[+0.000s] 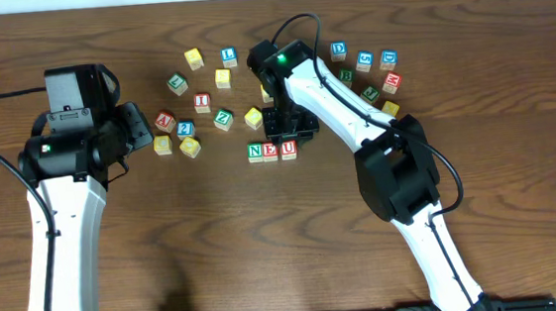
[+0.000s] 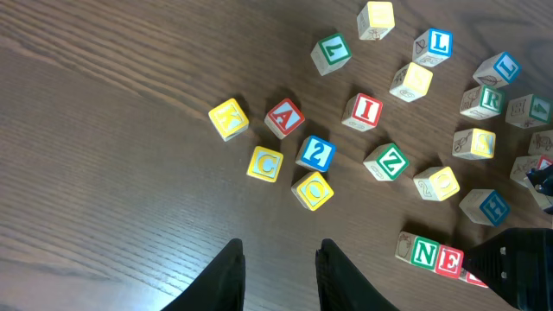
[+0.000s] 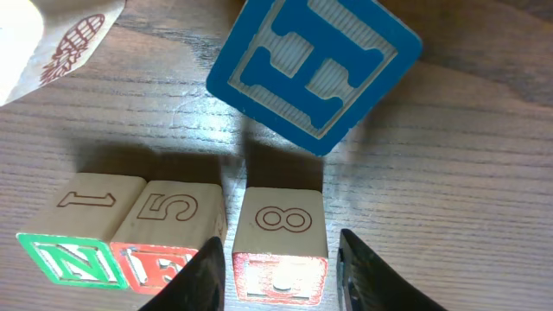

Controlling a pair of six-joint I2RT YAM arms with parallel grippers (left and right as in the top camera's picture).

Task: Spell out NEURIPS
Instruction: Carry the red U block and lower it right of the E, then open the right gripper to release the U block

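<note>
Your right fingers [image 3: 192, 281] flank the red U cube [image 3: 278, 246], slightly spread, leaving it just beside the E cube [image 3: 168, 250] to extend the word; your left fingers [image 2: 223, 278] hang parted, empty.

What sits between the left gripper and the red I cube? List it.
One cube: the yellow C closest to the left gripper lies on the straight line to the red I. Past it, the line runs between the blue 2 and the green Z.

Tbl [image 2: 104, 173]: blue H cube [image 3: 311, 65], red A [image 2: 284, 117], prob. blue 2 [image 2: 317, 153].
</note>
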